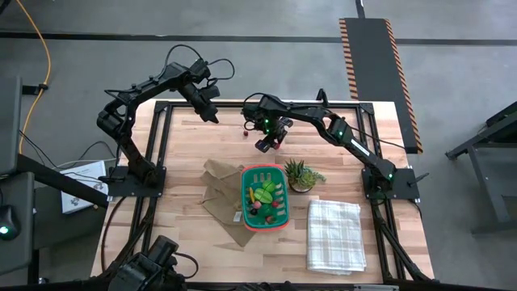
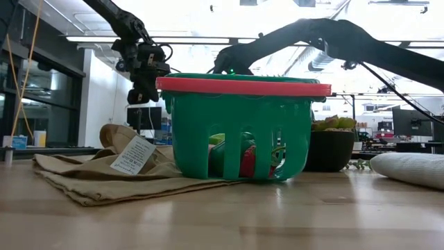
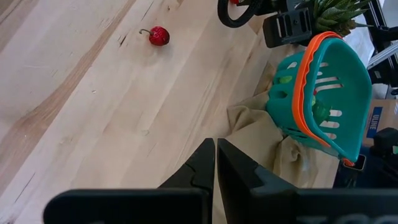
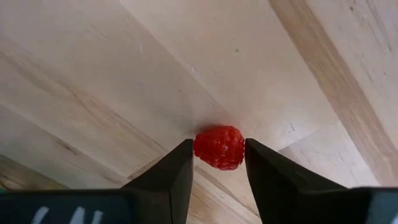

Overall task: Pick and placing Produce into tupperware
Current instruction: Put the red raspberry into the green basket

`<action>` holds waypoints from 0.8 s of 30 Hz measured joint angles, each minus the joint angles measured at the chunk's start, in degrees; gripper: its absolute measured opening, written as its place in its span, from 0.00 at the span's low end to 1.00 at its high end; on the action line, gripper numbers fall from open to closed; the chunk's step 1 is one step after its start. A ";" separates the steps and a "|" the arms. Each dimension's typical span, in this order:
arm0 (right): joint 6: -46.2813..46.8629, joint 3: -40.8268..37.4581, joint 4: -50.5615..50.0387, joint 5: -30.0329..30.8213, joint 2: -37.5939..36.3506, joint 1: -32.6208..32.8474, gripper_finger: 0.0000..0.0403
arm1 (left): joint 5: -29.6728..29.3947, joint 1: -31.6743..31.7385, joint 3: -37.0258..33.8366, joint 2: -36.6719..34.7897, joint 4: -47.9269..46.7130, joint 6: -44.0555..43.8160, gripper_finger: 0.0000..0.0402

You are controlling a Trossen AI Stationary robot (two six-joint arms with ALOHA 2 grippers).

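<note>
Right gripper (image 4: 216,163) sits over the tabletop (image 1: 194,242) toward the far edge, about mid-width. Its 2 fingers (image 4: 168,180) pinch a small red berry (image 4: 219,147) between the tips; berry looks lifted clear of the wood, hard to tell for sure. In the high view the same gripper (image 1: 270,141) is just beyond the basket (image 1: 245,212).

Left gripper (image 3: 215,152) hangs near the far edge, left of the right one, fingers pressed together, holding nothing. High view shows it (image 1: 212,113) above the table frame at the far-left side.

Another red piece, a cherry (image 3: 159,35) with a short stem, lies on bare wood near the far edge, between the 2 grippers; it shows as a small red dot (image 1: 245,134) from above.

Basket is teal with an orange rim, near the table centre, partly resting on a brown cloth. Inside it: green pieces (image 1: 264,193), a yellow bit and red bits. Low view shows green and red produce (image 2: 246,160) through the basket's slots (image 2: 208,142).

Potted spiky plant (image 1: 300,175) stands just beside the basket's right side. White checked cloth (image 1: 334,234) lies folded toward the near-right corner, apart from the basket. Brown cloth has a white tag (image 2: 134,154) in the low view.
</note>
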 joint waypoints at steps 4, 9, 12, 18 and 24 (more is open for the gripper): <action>-0.58 0.00 -0.01 0.47 0.00 -0.01 0.33 | -0.01 -0.02 0.00 0.00 0.02 0.00 0.02; -1.51 0.00 -0.96 0.48 0.00 0.00 0.33 | -0.95 0.00 0.00 0.00 0.74 0.00 0.02; -1.97 0.00 -1.42 -0.04 0.00 0.00 0.33 | -4.56 0.00 0.02 0.00 1.22 0.00 0.02; -2.03 0.00 -1.28 -0.09 0.00 0.02 0.33 | -9.62 0.00 0.02 0.00 2.01 -0.02 0.02; -1.08 2.78 -0.71 -0.22 -0.12 0.02 0.33 | -10.95 0.00 0.02 0.00 2.06 -0.03 0.02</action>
